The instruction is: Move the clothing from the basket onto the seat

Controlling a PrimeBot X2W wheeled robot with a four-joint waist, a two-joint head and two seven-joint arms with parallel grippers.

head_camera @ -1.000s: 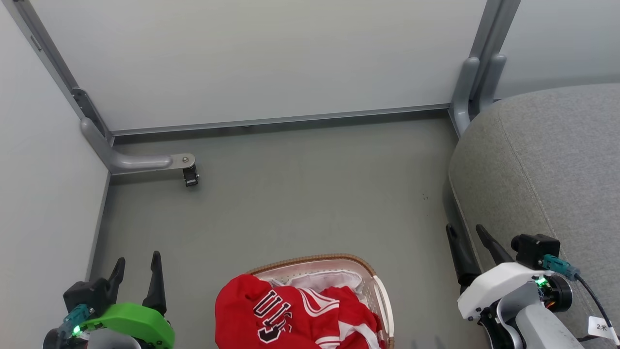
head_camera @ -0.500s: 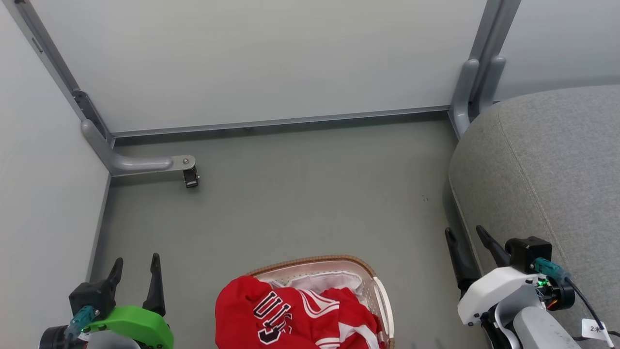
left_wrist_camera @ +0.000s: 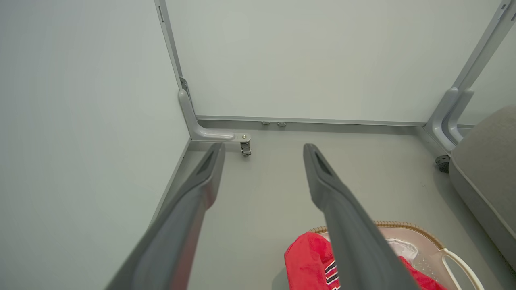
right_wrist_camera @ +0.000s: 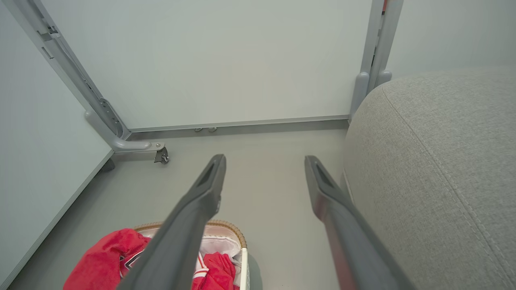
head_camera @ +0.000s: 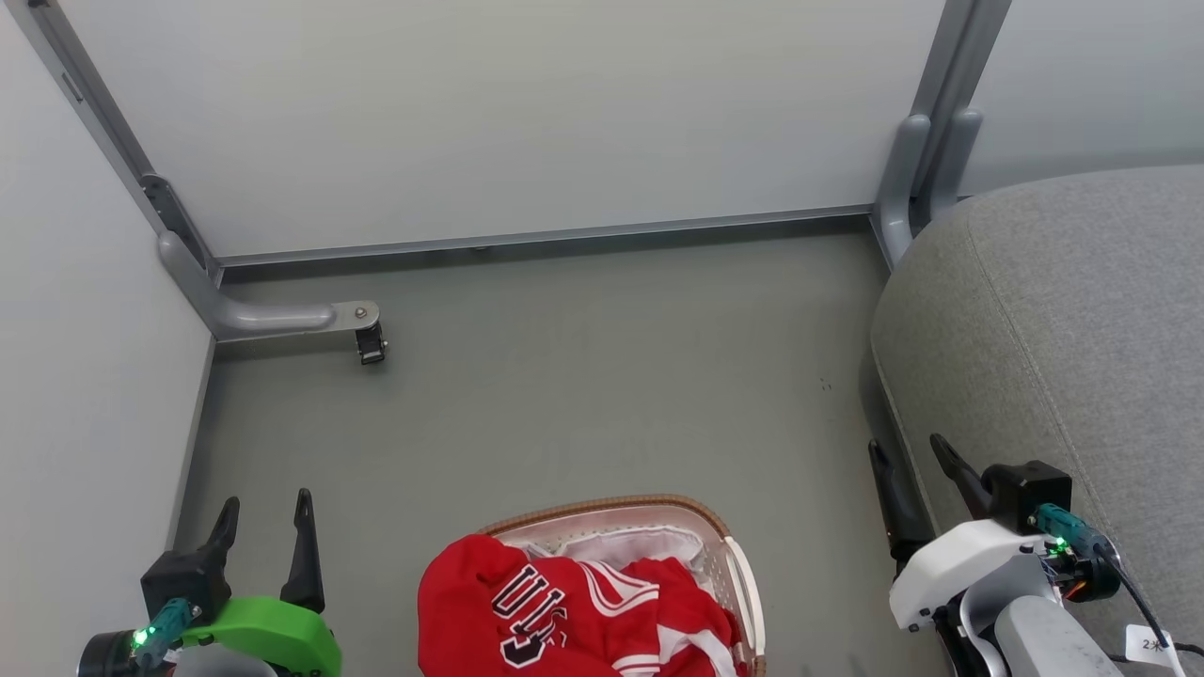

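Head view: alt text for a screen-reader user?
Red clothing heaped in the basket at bottom centre, spilling over its left rim, on a grey floor. The left hand and right hand flank it, both open and empty; the grey seat is at right.

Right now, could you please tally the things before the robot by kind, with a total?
Bright red sports garments with white trim: 2, it seems
White perforated plastic basket with brown woven rim: 1
Grey woven upholstered seat: 1
Dark two-fingered pincers: 2, left pincer and right pincer, both open
Total: 6
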